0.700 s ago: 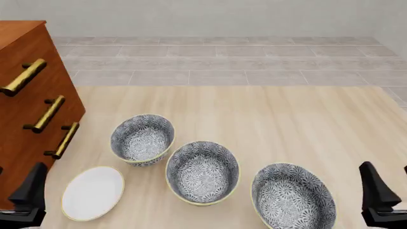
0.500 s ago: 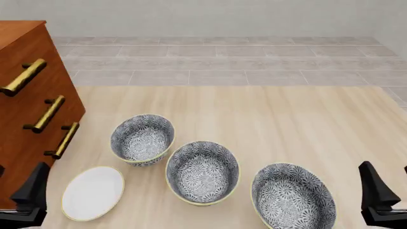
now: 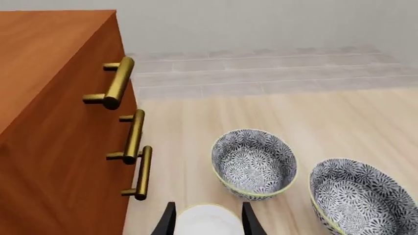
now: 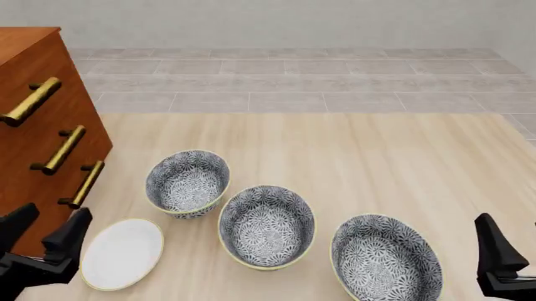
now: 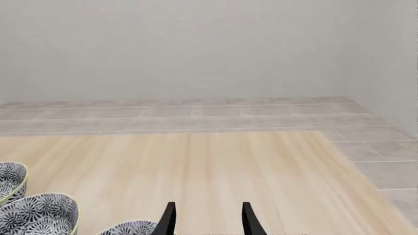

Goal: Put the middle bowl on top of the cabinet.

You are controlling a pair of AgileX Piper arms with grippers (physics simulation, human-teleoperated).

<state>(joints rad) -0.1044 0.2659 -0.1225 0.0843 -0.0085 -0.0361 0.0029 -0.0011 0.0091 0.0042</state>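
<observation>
pale wood table | grey tiled floor beyond | left tool released | right tool released

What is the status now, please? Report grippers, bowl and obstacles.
Left gripper open, empty, near white plate. Right gripper open, empty. Middle bowl on table, untouched. Nothing on it; look-alike bowls either side.

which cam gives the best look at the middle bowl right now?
Front view: the middle bowl shows whole, rim and inside, between the two look-alike bowls. The left wrist view cuts it off at the frame's edge. The right wrist view shows only slices of bowls at its edge, and I cannot tell which is which.
</observation>
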